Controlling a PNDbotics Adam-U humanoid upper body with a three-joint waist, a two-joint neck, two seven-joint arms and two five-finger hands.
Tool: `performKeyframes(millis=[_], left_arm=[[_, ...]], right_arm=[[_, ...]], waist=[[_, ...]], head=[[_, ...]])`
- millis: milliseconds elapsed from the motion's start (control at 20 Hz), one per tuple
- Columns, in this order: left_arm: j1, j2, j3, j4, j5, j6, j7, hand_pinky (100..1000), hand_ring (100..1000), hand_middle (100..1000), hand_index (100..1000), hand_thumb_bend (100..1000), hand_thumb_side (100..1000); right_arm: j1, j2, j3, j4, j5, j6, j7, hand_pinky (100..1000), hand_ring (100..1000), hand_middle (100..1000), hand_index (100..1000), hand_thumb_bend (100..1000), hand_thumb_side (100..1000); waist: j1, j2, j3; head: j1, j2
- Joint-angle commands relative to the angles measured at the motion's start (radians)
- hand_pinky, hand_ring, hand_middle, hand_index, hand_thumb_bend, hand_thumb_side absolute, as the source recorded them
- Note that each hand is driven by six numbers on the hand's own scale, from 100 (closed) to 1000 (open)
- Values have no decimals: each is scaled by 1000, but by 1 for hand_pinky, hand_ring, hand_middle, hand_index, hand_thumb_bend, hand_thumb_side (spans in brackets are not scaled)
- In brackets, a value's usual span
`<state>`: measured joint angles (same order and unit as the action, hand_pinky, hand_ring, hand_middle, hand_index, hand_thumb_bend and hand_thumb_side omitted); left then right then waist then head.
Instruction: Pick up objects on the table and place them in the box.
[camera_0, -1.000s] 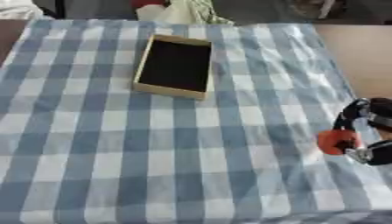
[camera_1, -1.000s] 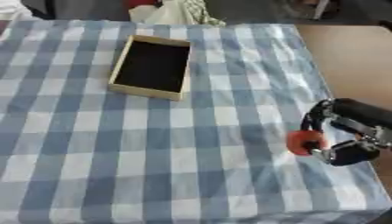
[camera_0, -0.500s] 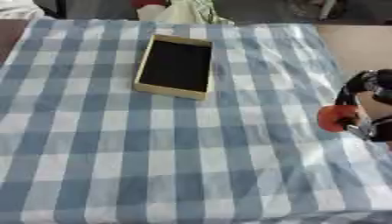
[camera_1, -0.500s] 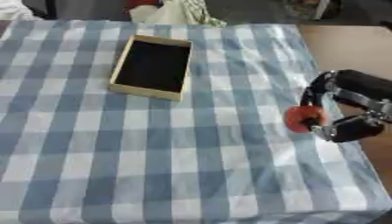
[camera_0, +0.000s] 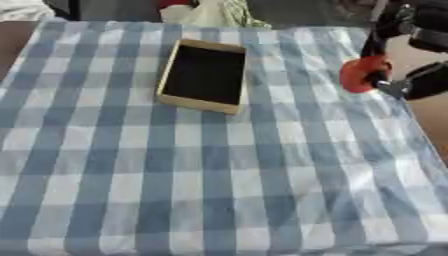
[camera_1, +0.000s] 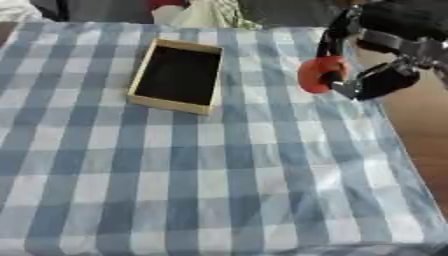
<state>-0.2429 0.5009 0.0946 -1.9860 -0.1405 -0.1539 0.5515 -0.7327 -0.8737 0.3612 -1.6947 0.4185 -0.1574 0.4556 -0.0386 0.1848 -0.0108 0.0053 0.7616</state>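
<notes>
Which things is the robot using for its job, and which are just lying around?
For the job:
- red object, held in the right robot hand
- box, dark inside with nothing showing in it

Just lying about:
- checked cloth covering the table
- pale bundle and something red past the far edge

The right hand (camera_1: 367, 60) is cut by the upper right edge in the left eye view; the right eye view shows more of it, though its wrist runs off the top right corner. The red object (camera_1: 317, 74) in its fingers is blurred and partly covered by them, so its kind is unclear. Far to the hand's left, pale cloth (camera_0: 210, 11) and something red (camera_0: 173, 3) are clipped by the top edge.
</notes>
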Motion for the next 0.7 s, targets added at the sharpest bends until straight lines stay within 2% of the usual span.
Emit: performKeyframes(millis=[50, 400, 700], left_arm=[[-16, 20, 2, -14, 4, -1, -4, 742, 755, 713, 824, 557, 668], [-25, 12, 0, -14, 10, -2, -6, 741, 754, 713, 824, 558, 668], [-35, 3, -3, -14, 15, -4, -10, 741, 754, 712, 824, 558, 668]], right_arm=[[-79, 31, 0, 55, 21, -2, 13, 718, 569, 424, 612, 100, 100], [-268, 170, 19, 239, 84, -19, 39, 718, 566, 422, 611, 100, 100], [-407, 325, 7, 441, 188, -40, 33, 717, 565, 422, 614, 100, 100]], waist=[[5, -10, 4], [16, 4, 16], [25, 20, 26]], head=[[-8, -16], [-23, -42], [-36, -52]])
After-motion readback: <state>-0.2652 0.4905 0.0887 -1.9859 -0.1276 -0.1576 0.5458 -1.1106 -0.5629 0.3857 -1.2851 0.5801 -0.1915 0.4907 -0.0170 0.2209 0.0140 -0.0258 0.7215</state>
